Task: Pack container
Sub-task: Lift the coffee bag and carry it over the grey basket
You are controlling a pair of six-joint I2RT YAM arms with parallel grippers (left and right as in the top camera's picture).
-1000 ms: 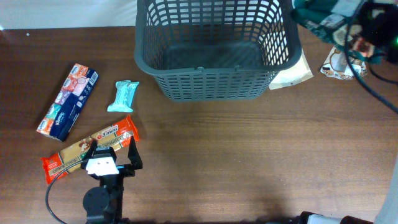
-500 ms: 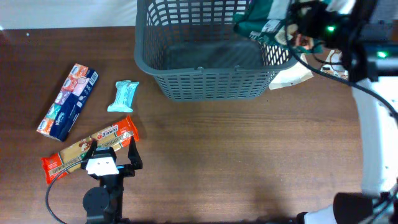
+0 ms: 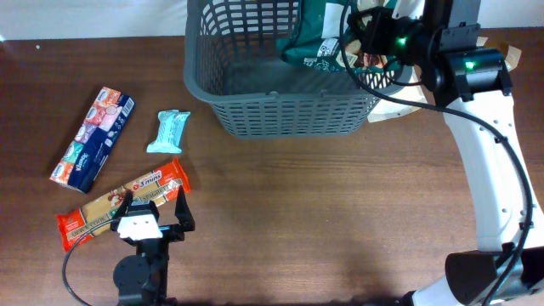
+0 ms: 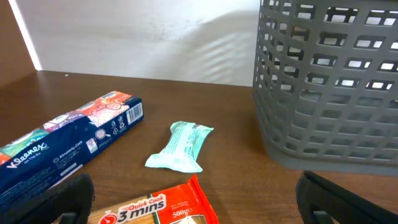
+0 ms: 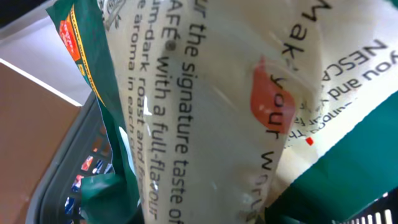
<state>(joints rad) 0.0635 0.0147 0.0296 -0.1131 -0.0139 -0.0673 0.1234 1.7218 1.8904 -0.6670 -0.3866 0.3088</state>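
Basket [image 3: 280, 93] overhead sits upright at the far edge of the table [image 3: 340, 212], long side left-right, right gripper [image 3: 367, 41] clamping a green pack [image 3: 316, 44] above it; left wrist: left gripper [image 4: 199, 202] spread wide over an orange packet [image 4: 158, 208], teal bar [image 4: 180, 146] beyond; right wrist: the pack fills most.

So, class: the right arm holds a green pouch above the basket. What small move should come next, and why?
Probably lower the green pouch slightly and open the right gripper: the pouch hangs over the container, so it should drop inside.
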